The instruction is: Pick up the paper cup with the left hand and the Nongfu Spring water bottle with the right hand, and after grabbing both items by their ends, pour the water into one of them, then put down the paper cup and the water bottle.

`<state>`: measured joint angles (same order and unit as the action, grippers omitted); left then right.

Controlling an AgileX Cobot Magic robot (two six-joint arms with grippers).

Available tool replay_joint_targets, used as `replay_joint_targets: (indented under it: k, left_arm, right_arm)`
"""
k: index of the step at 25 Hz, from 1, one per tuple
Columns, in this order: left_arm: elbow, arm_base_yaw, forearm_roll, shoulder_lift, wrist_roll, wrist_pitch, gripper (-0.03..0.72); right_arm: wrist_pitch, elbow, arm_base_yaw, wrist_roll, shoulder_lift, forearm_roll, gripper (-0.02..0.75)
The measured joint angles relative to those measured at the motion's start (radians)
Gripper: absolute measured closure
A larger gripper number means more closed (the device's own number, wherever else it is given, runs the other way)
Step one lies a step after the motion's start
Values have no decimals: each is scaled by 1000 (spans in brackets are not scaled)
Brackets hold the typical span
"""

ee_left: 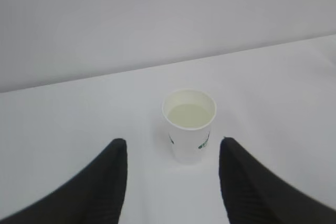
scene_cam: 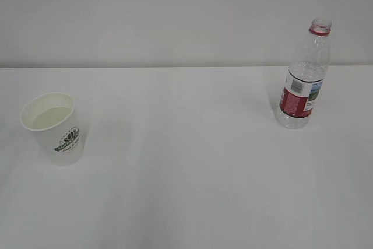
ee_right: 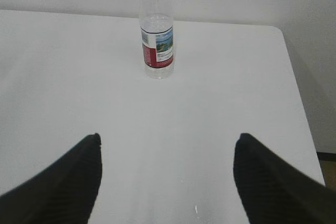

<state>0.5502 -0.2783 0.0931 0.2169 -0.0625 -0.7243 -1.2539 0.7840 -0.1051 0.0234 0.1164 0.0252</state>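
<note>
Now the white tapered paper cup [scene_cam: 53,127] with its dark green printed logo and rolled rim stands upright on the left part of the white table [scene_cam: 186,179], and pale clear water [scene_cam: 50,117] shows inside it against the white lining. Well apart from it, toward the right and farther back near the wall, the tall clear ribbed plastic Nongfu Spring water bottle [scene_cam: 304,80] stands upright too, capless, with a red neck ring and a red-and-white label. Neither arm appears in the exterior view. In the left wrist view the left hand [ee_left: 173,153] hangs over the table with its two black fingers [ee_left: 107,179] spread apart and holding nothing; the cup sits well beyond and below the fingertips, roughly centred in the gap and touching neither finger. In the right wrist view the right hand [ee_right: 167,142] is likewise empty, its black fingers [ee_right: 79,177] parted widely, wider than the left pair. The bottle stands far ahead of that gripper, slightly left of the gap's middle, near the table's back edge.
</note>
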Motion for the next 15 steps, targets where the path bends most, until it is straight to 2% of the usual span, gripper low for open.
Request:
replay_joint_targets:
  k: [5, 11, 15]
  left_arm:
    - [0, 0, -22, -59, 29, -130, 276]
    - [2, 0, -130, -112, 34, -229, 276]
    - [1, 0, -141, -137, 38, -318, 277]
  right_arm:
    - [-18, 2, 0, 0, -12, 10, 151]
    - [-20, 2, 0, 0, -15, 81, 150]
    - [-20, -10, 0, 0, -51, 81, 150]
